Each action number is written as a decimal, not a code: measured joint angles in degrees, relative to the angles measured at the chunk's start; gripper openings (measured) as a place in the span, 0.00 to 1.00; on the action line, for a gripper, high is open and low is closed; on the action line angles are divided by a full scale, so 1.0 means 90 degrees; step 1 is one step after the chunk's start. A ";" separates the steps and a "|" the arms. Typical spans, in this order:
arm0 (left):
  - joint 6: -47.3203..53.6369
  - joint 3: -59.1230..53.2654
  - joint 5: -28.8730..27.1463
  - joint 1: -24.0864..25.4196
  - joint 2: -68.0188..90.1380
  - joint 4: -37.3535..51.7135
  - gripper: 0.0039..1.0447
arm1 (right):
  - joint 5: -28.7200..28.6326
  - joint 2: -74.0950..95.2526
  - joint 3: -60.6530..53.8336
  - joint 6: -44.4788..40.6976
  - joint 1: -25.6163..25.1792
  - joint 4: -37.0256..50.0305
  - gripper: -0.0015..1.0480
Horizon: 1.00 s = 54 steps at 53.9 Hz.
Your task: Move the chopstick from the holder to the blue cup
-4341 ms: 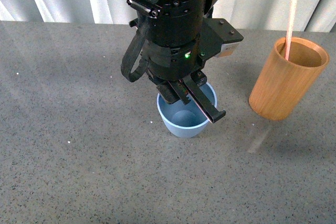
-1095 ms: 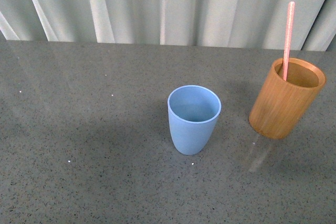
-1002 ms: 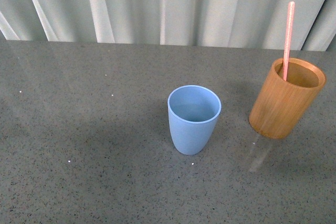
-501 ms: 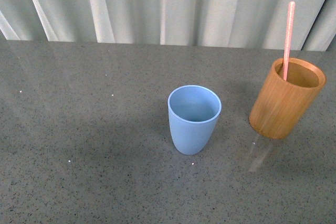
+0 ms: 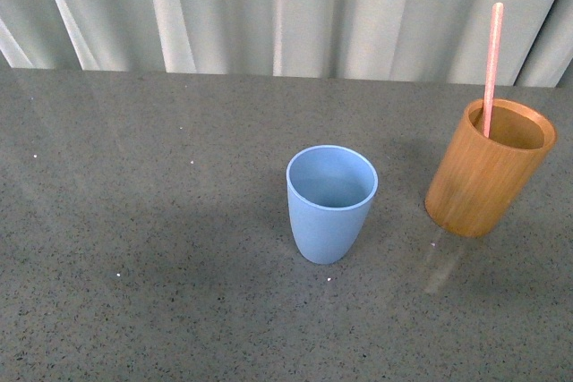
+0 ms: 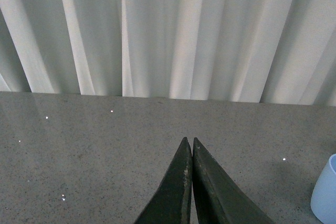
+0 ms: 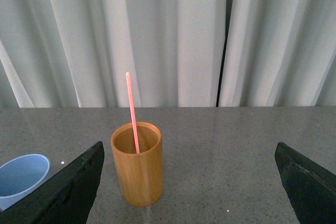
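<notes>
The chopstick stands in the holder, near the cup on the bench. The left gripper is pinched fully together; the right gripper spreads wide.

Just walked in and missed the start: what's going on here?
Nothing is being handled right now. The pink chopstick stands in the wooden holder, and the blue cup beside it is empty. The left claw is shut, the right claw is open and faces the holder; neither touches anything.
</notes>
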 joint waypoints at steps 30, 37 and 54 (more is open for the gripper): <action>0.0000 0.0002 0.0010 0.0000 -0.1481 -0.1530 0.03 | 0.0002 0.0000 0.0000 0.0000 0.0000 0.0000 0.90; -0.0002 0.0002 0.0010 0.0000 -0.1481 -0.1530 0.16 | 0.0000 0.0000 0.0000 -0.0002 0.0000 0.0000 0.90; -0.0002 0.0002 0.0007 0.0000 -0.1481 -0.1530 0.71 | 0.0401 0.0746 0.0379 0.0233 -0.0039 -0.0942 0.90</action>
